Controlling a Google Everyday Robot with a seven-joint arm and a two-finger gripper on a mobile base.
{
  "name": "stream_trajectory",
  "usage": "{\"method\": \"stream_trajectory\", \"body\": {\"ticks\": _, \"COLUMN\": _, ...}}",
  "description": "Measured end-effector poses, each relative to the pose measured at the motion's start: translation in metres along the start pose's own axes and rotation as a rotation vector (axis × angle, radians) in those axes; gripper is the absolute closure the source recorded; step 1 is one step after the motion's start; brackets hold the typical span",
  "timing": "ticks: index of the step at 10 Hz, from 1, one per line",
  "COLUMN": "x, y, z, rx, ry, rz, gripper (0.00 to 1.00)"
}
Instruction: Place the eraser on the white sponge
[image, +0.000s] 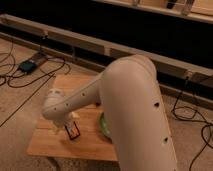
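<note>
eraser (74, 132), tilted, over the near left part of the wooden table (50, 145), just right of the gripper (64, 126); whether the gripper holds it cannot be told. green bowl (102, 126) to the right, partly hidden by the arm (131, 100).

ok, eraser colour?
The eraser: red-orange and pale face, dark edging, camera view; gripper close by it, over the table.
</note>
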Motion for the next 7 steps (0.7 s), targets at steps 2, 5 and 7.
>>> {"method": "stream_trajectory", "body": {"ticks": 2, "x": -0.004, "y": -0.001, "z": 0.008, "rx": -0.012, "ry": 0.005, "rz": -0.002, "gripper": 0.20}}
{"method": "stream_trajectory", "body": {"ticks": 5, "x": -0.007, "y": -0.005, "z": 0.020, "rx": -0.027, "ry": 0.011, "rz": -0.004, "gripper": 0.20}}
{"method": "stream_trajectory", "body": {"ticks": 7, "x": -0.006, "y": -0.008, "z": 0.026, "rx": -0.035, "ry": 0.018, "rz": -0.001, "gripper": 0.20}}
